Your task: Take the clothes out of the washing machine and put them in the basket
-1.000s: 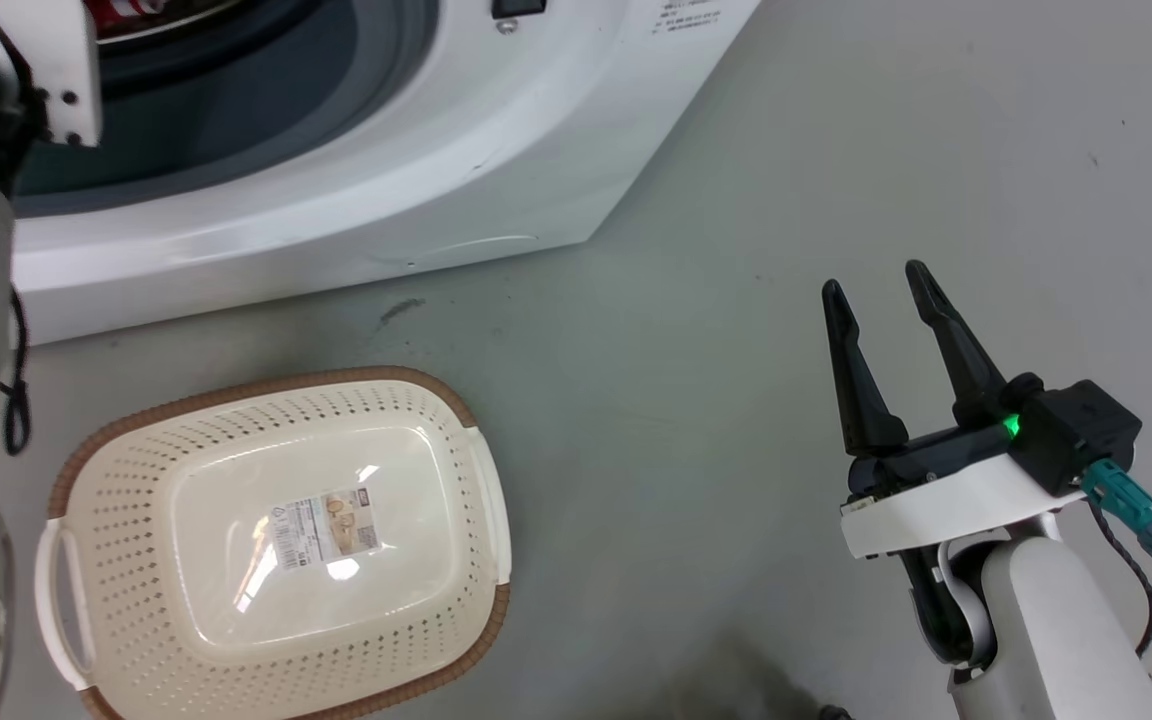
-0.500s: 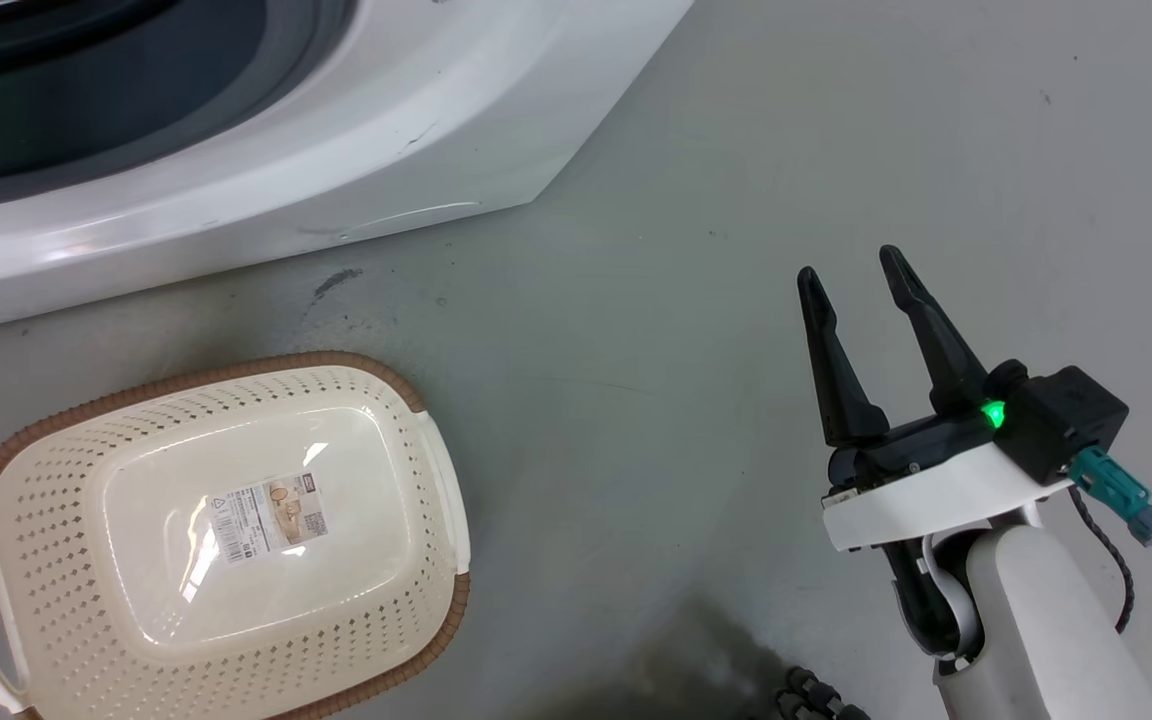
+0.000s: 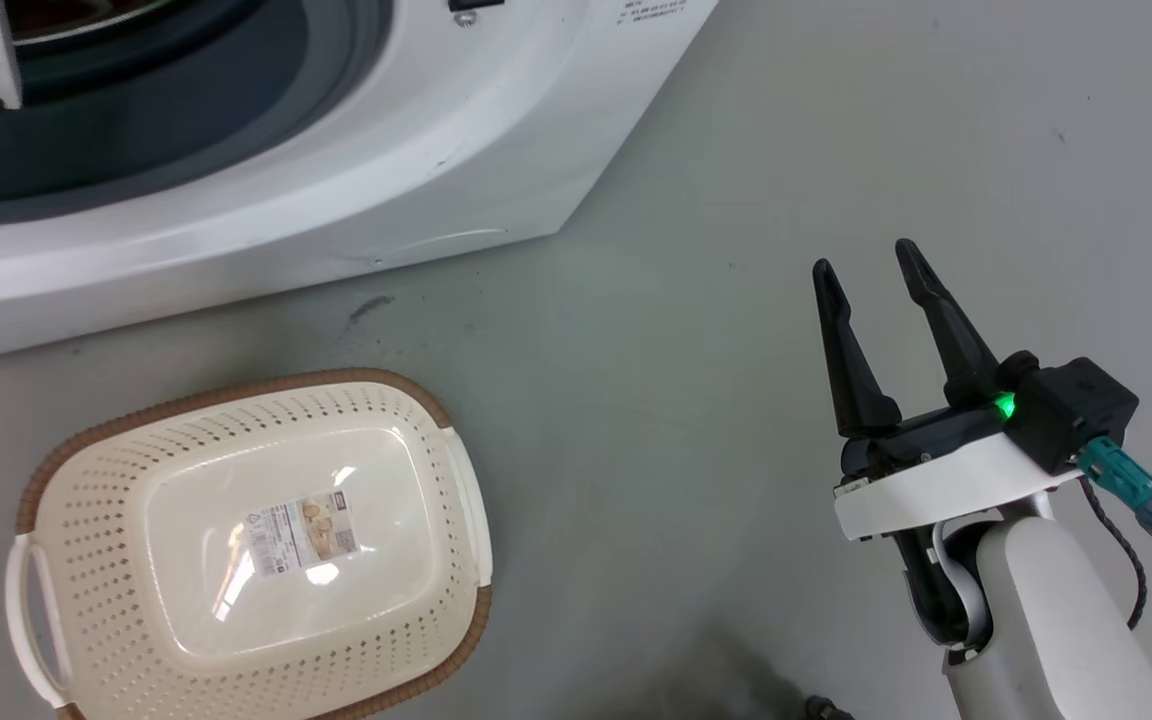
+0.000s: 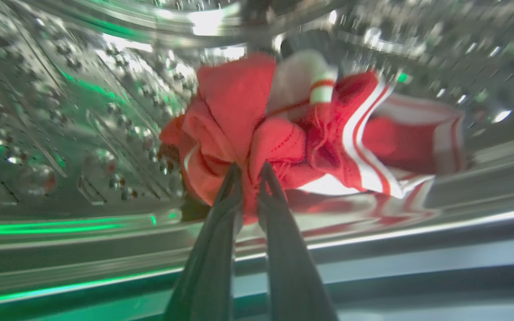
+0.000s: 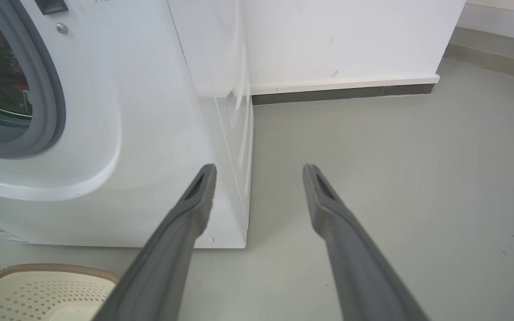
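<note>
While one bundle of red fabric clothes [image 4: 283,133] lies in the steel drum [image 4: 60,111] of one white front-loading washing machine [image 3: 386,150], the left gripper [image 4: 250,171] pinches a fold. The right gripper [image 3: 864,258] hangs spread above grey floor [image 3: 656,330], near one cream perforated basket [image 3: 426,470].

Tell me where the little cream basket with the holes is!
The cream-white perforated plastic basket sits empty on the grey floor at the head view's lower left, in front of the large white washing machine and left of the open right gripper.
</note>
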